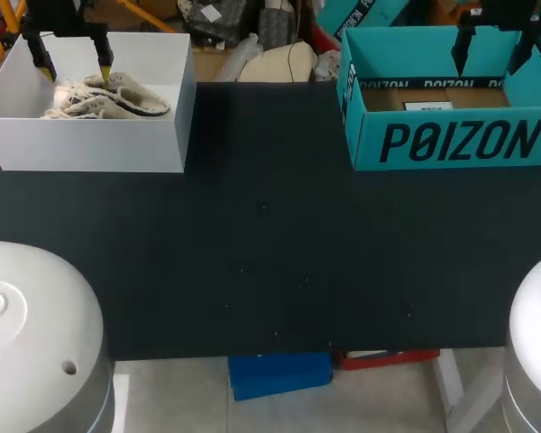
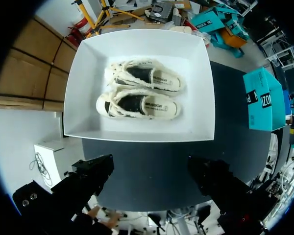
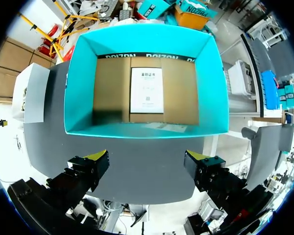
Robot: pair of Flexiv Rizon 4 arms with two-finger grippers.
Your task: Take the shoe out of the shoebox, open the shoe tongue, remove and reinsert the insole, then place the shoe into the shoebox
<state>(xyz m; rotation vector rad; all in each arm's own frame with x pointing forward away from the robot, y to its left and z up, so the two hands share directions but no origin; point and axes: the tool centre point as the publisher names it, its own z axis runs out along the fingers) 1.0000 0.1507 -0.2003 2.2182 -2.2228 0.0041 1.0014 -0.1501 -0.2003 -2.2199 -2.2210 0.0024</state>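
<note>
Up at 10 o'clock on the black table (image 1: pixel 270 234) sits the white box (image 1: pixel 90 140), open-topped, and there is the pair of shoes (image 1: pixel 108 97) inside it. They are cream canvas with frayed edges, lying side by side on the box floor, toes toward 9 o'clock and heels toward 3.

The left wrist view looks straight down into the white box (image 2: pixel 137 134). The near shoe (image 2: pixel 139 104) and the far shoe (image 2: pixel 144 78) are both upright. Each has a cream insole with a strip of dark print, which I won't read out.

The left gripper (image 1: pixel 77 74) hangs over that box with its fingers spread wide and nothing between them. From its own camera the left gripper (image 2: pixel 152 171) shows the same wide gap.

Over at 2 o'clock is the teal shoebox (image 1: pixel 451 140), with big dark lettering across its front wall and an open top. Inside the teal shoebox (image 3: pixel 81 83) is a brown cardboard floor and one white printed label (image 3: pixel 147 90) lying flat in the middle.

The right gripper (image 1: pixel 493 50) hovers above it. The right wrist view has the right gripper (image 3: pixel 147 159) with its yellow tips well apart, gripping nothing.

The two boxes stand well apart, with only bare mat between them.
</note>
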